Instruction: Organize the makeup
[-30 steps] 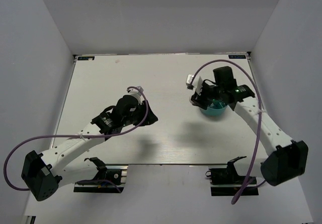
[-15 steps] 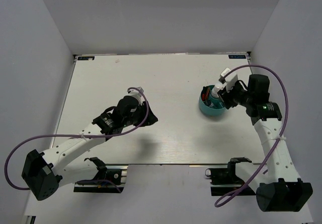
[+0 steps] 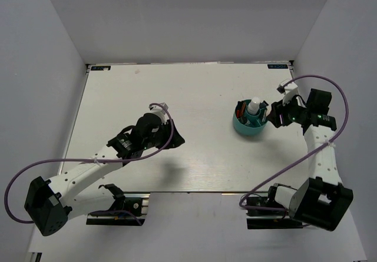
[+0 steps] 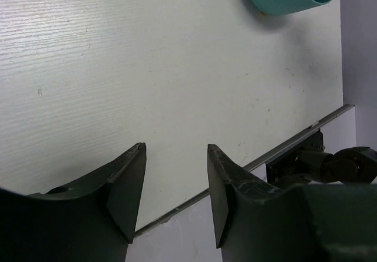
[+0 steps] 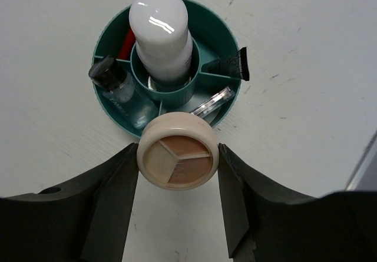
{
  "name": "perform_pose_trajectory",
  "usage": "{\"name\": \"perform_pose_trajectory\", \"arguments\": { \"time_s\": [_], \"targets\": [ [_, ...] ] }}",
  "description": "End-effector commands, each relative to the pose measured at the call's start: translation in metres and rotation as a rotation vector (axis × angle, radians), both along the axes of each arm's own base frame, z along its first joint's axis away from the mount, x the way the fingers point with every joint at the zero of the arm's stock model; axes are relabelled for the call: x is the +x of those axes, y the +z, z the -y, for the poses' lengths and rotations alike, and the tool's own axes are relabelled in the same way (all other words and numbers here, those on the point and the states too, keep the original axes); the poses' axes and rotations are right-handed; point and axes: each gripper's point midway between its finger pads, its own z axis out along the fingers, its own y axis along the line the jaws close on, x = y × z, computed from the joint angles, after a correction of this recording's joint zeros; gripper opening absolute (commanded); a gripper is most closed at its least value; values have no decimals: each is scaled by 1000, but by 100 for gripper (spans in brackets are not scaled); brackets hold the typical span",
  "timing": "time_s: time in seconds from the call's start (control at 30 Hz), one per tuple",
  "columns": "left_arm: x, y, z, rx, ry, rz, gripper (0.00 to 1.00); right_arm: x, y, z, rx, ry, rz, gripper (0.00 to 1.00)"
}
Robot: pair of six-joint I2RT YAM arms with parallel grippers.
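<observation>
- Your right gripper (image 5: 178, 156) has its dark matte fingers clamped on the round beige compact (image 5: 175, 150). It is a smooth disc with three wedge-shaped powder pans, held at the rim of the teal cup (image 5: 227, 38).
- The cup is smooth outside and divided inside. A glossy white bottle (image 5: 160, 32) stands in its centre well, and a flat black tube (image 5: 231, 66) sits in a side slot.
- Your left gripper (image 4: 175, 197) hangs with its jaws apart and empty over the pale, wood-grained table (image 4: 118, 68).
</observation>
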Motion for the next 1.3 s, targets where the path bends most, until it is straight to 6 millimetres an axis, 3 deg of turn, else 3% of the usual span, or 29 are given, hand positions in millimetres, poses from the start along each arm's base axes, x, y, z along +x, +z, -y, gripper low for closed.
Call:
{"name": "perform_pose_trajectory", "arguments": {
  "time_s": [0.0,0.1,0.47,1.27],
  "targets": [
    [-2,5,-2,-15,0,18,56,8,6,-9,63,128,37,0],
    [-2,8,-2,-20,1,22,56,15,-9,-7,73,193,23,0],
    [-5,8,-4,-18,3,15,56,42,-11,-11,124,310,69,0],
    [1,3,-5,10,23,14,56,52,-36,-19,234,340,55,0]
  ]
}}
